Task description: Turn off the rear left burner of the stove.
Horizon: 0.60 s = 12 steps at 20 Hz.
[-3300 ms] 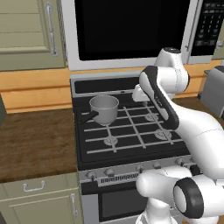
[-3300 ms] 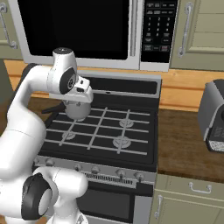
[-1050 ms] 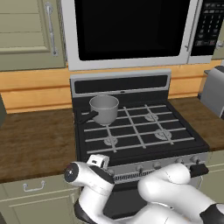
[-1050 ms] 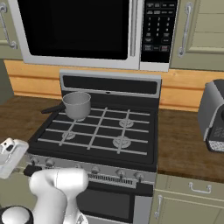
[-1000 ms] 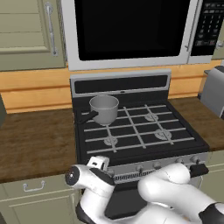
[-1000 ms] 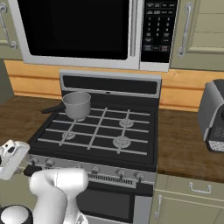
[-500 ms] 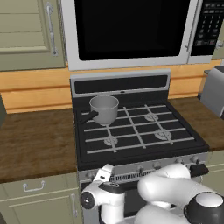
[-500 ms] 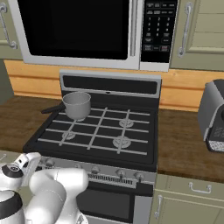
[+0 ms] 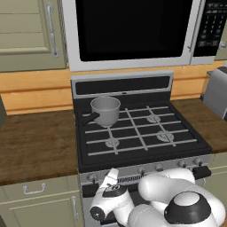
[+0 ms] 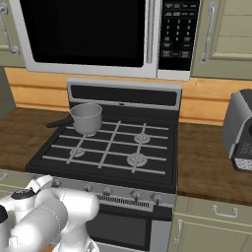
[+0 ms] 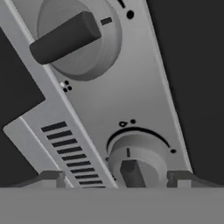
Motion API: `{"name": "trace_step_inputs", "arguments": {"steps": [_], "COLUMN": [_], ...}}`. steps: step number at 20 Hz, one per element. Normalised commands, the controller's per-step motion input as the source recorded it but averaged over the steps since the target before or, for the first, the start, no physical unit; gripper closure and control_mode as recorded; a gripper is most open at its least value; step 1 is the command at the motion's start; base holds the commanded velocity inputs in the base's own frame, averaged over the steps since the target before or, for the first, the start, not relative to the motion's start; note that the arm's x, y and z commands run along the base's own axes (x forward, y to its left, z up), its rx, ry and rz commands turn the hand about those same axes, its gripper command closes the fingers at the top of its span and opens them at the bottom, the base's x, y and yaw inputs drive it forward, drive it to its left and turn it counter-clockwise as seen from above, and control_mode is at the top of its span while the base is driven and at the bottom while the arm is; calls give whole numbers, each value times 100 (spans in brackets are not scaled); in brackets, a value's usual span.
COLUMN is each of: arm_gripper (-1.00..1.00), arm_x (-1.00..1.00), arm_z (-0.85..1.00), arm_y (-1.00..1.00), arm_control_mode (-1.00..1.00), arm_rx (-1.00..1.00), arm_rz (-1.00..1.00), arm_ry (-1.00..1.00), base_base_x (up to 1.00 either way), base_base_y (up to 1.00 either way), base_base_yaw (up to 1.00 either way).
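Your gripper (image 11: 116, 178) stands open around a knob (image 11: 138, 159) on the stove (image 9: 142, 170) front, holding nothing. The rear left burner (image 9: 106, 120) sits under the saucepan (image 9: 105, 110). Center the knob bar between the fingers (image 11: 50, 178), close firmly, then turn.

Your arm (image 9: 159, 190): glossy white rounded shell segments, bulbous at the joints. 1 joint cap at lower right of the left base view is white with a black ring. Wrist section carries a black round disc and a dark collar. Your end effector (image 11: 116, 178): 2 small dark grey finger tips with flat, blocky ends.
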Motion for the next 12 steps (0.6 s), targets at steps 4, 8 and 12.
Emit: {"name": "trace_step_inputs", "arguments": {"steps": [4, 8, 12], "arm_gripper": [-100, -100, -100], "arm_x": [11, 14, 15], "arm_z": [-9, -13, -6], "arm_y": [3, 6, 2], "arm_control_mode": [-100, -100, -100], "arm_rx": [0, 0, 0], "arm_rz": [0, 0, 0], "arm_ry": [-10, -12, -10], "base_base_x": [0, 0, 0], "base_base_y": [0, 0, 0], "base_base_yaw": [0, 0, 0]}}
